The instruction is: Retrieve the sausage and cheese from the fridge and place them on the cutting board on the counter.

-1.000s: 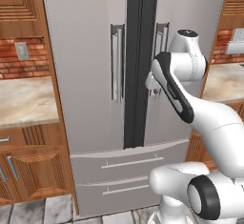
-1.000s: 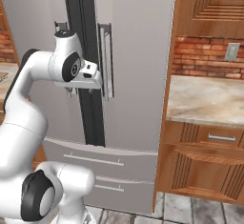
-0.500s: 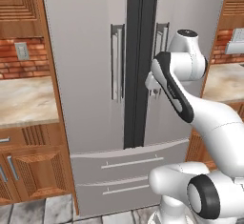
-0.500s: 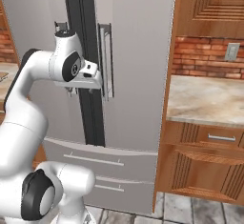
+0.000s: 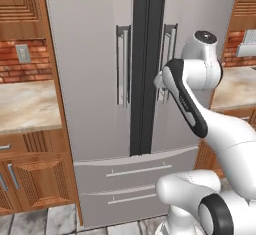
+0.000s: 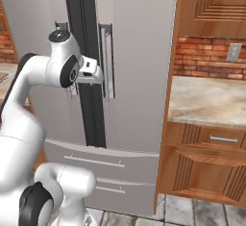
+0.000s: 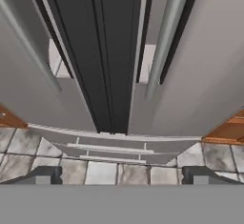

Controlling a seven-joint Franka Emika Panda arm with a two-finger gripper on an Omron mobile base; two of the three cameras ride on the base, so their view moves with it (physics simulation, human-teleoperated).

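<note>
- I see the tall light grey two-door fridge (image 5: pixel 100 79) shut; sausage and cheese not fetched, so everything is left.
- My two-finger gripper (image 7: pixel 121 174) hangs wide open, empty, near the grey bar handle (image 7: pixel 164 37).

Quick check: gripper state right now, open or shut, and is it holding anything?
Gripper: open, jaws wide apart, holding nothing; it faces the closed fridge.
</note>
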